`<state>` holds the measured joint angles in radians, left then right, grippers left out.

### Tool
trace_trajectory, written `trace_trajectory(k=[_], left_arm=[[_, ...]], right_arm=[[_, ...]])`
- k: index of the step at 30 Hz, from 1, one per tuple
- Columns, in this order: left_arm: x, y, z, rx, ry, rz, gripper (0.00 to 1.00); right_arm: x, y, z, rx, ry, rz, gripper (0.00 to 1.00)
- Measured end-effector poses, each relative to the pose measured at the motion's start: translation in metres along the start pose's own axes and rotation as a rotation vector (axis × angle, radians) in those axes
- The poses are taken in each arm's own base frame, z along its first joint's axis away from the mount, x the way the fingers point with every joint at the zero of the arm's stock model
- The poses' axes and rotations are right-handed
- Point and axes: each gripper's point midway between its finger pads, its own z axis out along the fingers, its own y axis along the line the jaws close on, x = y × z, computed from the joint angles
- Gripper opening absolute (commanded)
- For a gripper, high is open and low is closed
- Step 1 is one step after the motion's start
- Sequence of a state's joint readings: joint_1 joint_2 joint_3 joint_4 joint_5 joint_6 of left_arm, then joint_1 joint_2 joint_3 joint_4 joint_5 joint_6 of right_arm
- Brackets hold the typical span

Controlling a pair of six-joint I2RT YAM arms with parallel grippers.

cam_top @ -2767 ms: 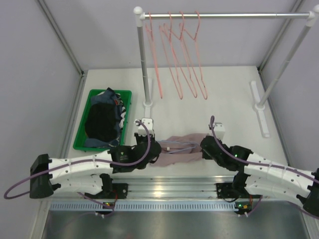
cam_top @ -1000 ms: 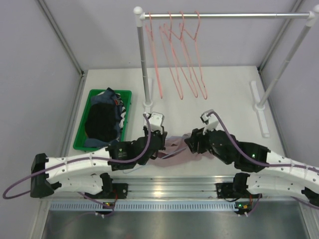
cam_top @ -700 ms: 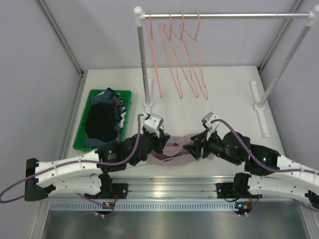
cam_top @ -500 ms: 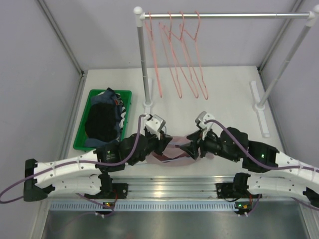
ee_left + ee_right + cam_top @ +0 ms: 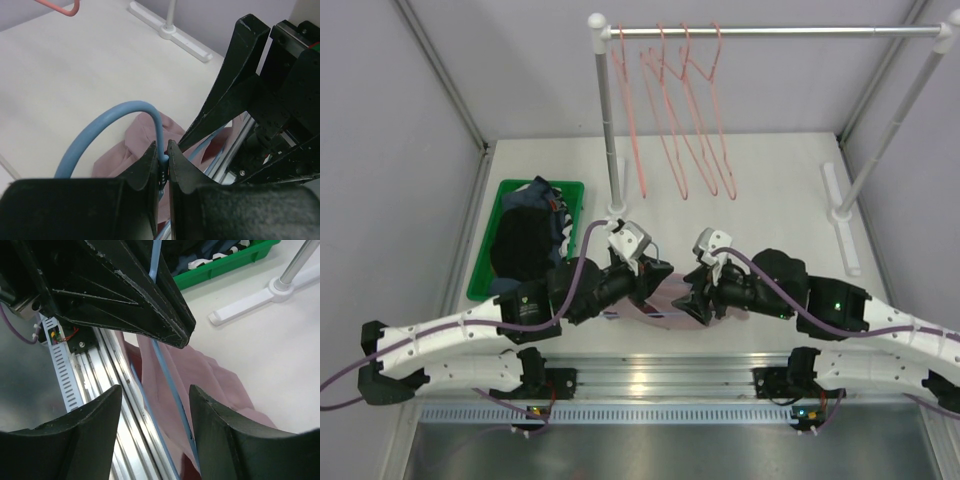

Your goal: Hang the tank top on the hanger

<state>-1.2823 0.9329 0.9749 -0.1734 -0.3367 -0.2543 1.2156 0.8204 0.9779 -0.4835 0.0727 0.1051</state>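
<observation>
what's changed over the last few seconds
Both arms swung inward: the left gripper, shut on the blue hanger, moved right, and the right gripper, open, moved left until they nearly meet. The tank top, earlier stretched flat between them, is now bunched under them. The pink hangers on the rail and the green bin have not moved.

Right fingers (image 5: 87, 440) nearer hanger (image 5: 171, 385) (wider too)

The left arm (image 5: 450, 335) and right arm (image 5: 865, 322) angle inward, tips close together, left gripper (image 5: 161, 151) pinched shut, right gripper (image 5: 154, 401) spread apart.
</observation>
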Motion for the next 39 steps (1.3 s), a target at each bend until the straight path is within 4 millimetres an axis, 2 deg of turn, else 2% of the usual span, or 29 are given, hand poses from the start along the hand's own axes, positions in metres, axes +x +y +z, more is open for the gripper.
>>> trace_trajectory(k=[11, 14, 15, 17, 22, 27, 28, 30, 31, 34, 37, 39], left_arm=[[0.002, -0.006, -0.001, 0.036, 0.01, 0.023, 0.0], [0.003, -0.006, -0.001, 0.038, 0.013, 0.024, 0.0], [0.003, -0.006, -0.001, 0.039, 0.016, 0.025, 0.0], [0.004, -0.007, -0.001, 0.044, 0.019, 0.027, 0.0], [0.004, -0.009, -0.002, 0.053, 0.019, 0.028, 0.0], [0.006, -0.007, -0.002, 0.042, 0.027, 0.037, 0.0], [0.007, -0.006, -0.002, 0.038, 0.028, 0.038, 0.09], [0.007, -0.005, 0.0, 0.033, 0.029, 0.036, 0.2], [0.008, -0.005, 0.001, 0.031, 0.03, 0.037, 0.32], [0.006, -0.003, 0.003, 0.012, 0.019, 0.028, 0.47], [0.002, -0.002, 0.004, 0.004, 0.004, 0.02, 0.53], [0.0, -0.003, 0.004, 0.006, -0.002, 0.018, 0.54]], right_arm=[[0.001, 0.014, 0.005, -0.084, 0.007, 0.003, 0.48], [0.003, 0.016, 0.009, -0.092, 0.004, 0.008, 0.41], [0.004, 0.016, 0.01, -0.094, 0.005, 0.011, 0.34], [0.007, 0.016, 0.012, -0.097, 0.006, 0.019, 0.28], [0.011, 0.016, 0.015, -0.094, 0.005, 0.037, 0.01], [0.014, 0.017, 0.02, -0.092, -0.008, 0.069, 0.0], [0.014, 0.016, 0.02, -0.091, -0.016, 0.076, 0.0], [0.015, 0.015, 0.02, -0.085, -0.026, 0.088, 0.0], [0.015, 0.015, 0.019, -0.081, -0.029, 0.095, 0.0], [0.02, 0.013, 0.017, -0.072, -0.025, 0.11, 0.0], [0.024, 0.008, 0.015, -0.042, -0.018, 0.121, 0.0], [0.025, 0.005, 0.013, -0.024, -0.019, 0.129, 0.0]])
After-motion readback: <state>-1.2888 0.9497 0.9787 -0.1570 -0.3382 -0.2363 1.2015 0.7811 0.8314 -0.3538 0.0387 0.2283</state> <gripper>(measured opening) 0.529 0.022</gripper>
